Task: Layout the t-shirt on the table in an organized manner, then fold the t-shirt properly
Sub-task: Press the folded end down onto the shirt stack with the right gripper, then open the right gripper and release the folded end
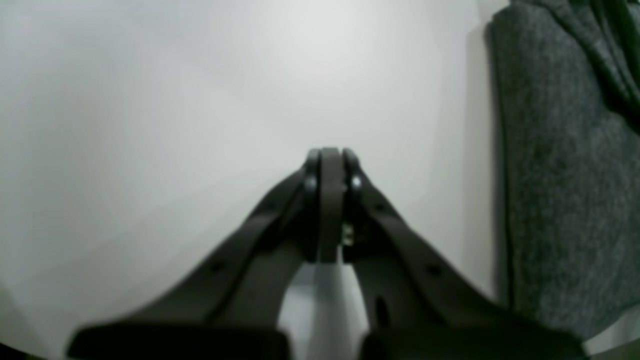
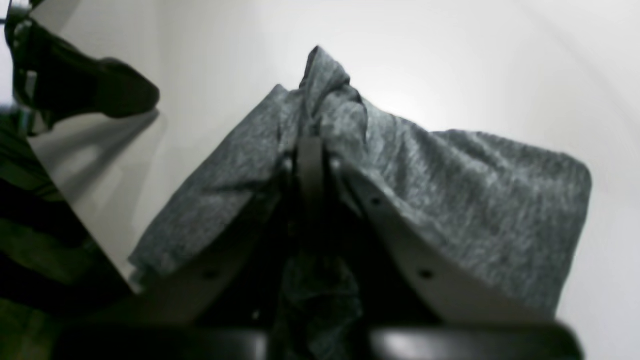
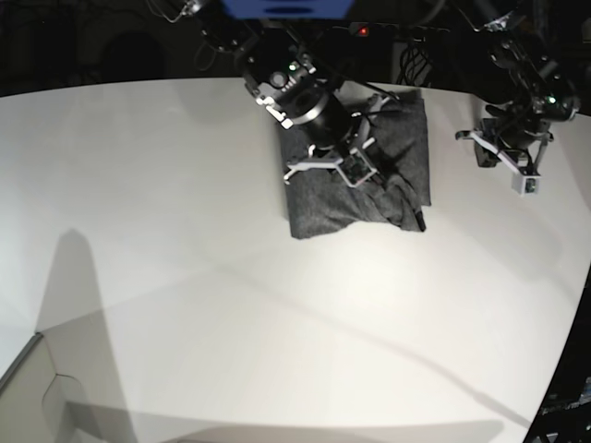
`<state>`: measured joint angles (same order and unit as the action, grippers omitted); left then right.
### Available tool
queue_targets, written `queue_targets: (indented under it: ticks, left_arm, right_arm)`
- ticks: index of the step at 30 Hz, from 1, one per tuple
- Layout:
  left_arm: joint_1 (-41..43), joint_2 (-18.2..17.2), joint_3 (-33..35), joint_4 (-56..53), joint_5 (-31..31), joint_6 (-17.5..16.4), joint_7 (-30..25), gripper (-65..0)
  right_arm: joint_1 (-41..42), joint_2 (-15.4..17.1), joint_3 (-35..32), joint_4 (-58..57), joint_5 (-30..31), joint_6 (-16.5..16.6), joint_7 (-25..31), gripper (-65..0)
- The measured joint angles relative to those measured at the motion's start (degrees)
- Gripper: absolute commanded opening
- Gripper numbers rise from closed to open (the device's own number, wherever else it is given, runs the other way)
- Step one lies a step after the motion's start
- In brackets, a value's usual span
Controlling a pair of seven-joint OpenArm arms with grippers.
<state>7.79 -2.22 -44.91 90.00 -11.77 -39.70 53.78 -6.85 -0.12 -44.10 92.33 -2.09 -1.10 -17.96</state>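
Plain grey t-shirt (image 3: 319, 208), white table (image 3: 185, 231), no readable writing

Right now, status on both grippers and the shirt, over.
Right gripper shut on the t-shirt, bunching a fold. Left gripper shut, empty, beside the shirt over the table. Nothing in the way.

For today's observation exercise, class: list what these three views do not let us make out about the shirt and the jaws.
- Right wrist view: the right gripper is shut on the t-shirt; bunched cloth hides how much is pinched.
- Base view: the right arm covers the t-shirt's upper left, hiding sleeves and collar.
- Left wrist view: the t-shirt is cut off by the right edge; left gripper blurred.
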Motion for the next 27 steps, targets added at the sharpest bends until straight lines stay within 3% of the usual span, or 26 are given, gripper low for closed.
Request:
queue_targets:
  ticks: [7,11,27]
  left_arm:
    - [-0.1,-1.1,-0.1,0.0,0.0,0.0,0.0,-65.0]
    - [0.0,-1.2,-0.1,0.0,0.0,0.0,0.0,-65.0]
    - [-0.7,-1.6,-0.1,0.0,0.0,0.0,0.0,-65.0]
  right_arm:
    - [-2.4,0.4,-0.3,3.9,-0.1,0.3,0.4,-65.0]
    - [-3.1,0.4,-4.3,7.0,-0.2,4.9,0.4,-65.0]
    - [2.4,2.2,-15.1,-0.9,3.4,6.7,-0.5,-65.0]
